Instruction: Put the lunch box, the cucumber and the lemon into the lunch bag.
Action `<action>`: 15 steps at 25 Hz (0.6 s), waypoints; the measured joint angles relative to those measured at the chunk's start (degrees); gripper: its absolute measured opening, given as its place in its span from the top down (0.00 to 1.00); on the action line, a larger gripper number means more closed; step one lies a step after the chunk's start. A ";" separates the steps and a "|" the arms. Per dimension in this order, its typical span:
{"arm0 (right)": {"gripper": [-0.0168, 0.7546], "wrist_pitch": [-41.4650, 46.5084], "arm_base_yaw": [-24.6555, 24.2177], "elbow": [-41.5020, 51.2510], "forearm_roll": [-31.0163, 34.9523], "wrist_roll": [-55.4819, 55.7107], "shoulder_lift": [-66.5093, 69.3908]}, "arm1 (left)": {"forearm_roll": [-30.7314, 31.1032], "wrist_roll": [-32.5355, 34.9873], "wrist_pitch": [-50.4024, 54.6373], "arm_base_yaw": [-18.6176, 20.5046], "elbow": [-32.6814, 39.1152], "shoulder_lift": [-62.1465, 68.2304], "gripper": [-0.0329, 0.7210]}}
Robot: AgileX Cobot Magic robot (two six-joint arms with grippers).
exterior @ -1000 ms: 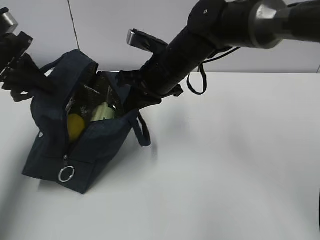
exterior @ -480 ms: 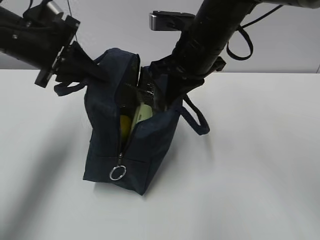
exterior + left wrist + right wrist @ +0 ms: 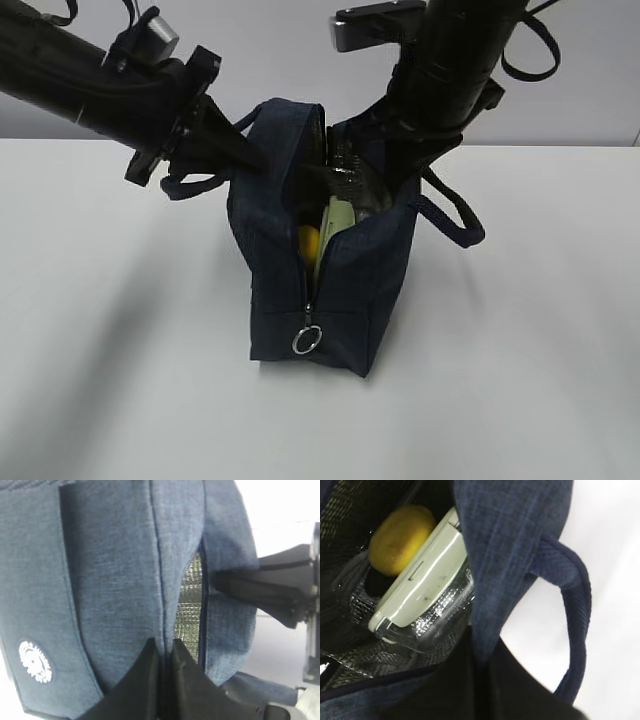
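On my left side, my left pincer [image 3: 162,652] is clamping the upper edge of the lunch bag [image 3: 340,280], its two dark fingers [image 3: 137,680] pressed together with only the navy fabric seam caught between them. Just beside that seam, the silver quilted lining [image 3: 189,605] is showing through the gap, and lower on the bag's outer panel a round white logo [image 3: 34,661] is facing my wrist camera.

In the middle, the bag is standing upright on the white table [image 3: 520,350], its mouth gaping at the top and the zipper running down the near end to a metal ring pull [image 3: 307,340] that is hanging near the base. Inside the opening, the lemon [image 3: 400,537] is sitting against the lining, touching the pale green lid of the lunch box [image 3: 422,587], which is leaning at a tilt with its clear body below. (I cannot see the cucumber in any view, so I cannot tell where it is.)

On my right, my right pincer [image 3: 482,672] is closed on the opposite wall of the bag, pinching the blue cloth from above, while one padded loop handle [image 3: 575,625] is drooping outward over the table
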 joint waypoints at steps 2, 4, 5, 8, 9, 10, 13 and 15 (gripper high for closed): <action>0.98 0.00 0.00 0.00 -1.09 0.00 0.00 | -0.95 0.09 -0.21 0.00 0.00 1.26 0.96; 0.98 -0.51 0.00 0.00 -1.90 0.04 0.00 | -1.75 0.24 -0.37 -0.12 0.00 2.77 0.96; 0.98 -0.95 0.00 0.00 -2.19 0.13 0.00 | -2.21 0.42 -0.67 -0.23 0.00 3.18 0.96; 0.98 -2.48 0.00 0.00 -2.62 0.13 0.00 | -4.16 1.41 -1.46 -0.85 0.00 4.07 0.96; 0.98 -2.81 0.00 0.00 -2.62 0.17 0.00 | -4.46 1.64 -1.84 -1.23 0.00 4.15 0.96; 0.98 -2.96 0.00 0.00 -2.62 0.17 0.13 | -4.59 2.02 -2.14 -1.45 0.00 4.15 0.96; 0.98 -3.98 0.00 0.00 -2.62 0.17 0.76 | -4.82 2.27 -2.98 -1.48 0.00 4.15 0.96; 0.98 -4.97 -0.04 0.00 -2.93 0.17 1.06 | -4.82 2.35 -3.20 -1.48 0.00 4.15 0.96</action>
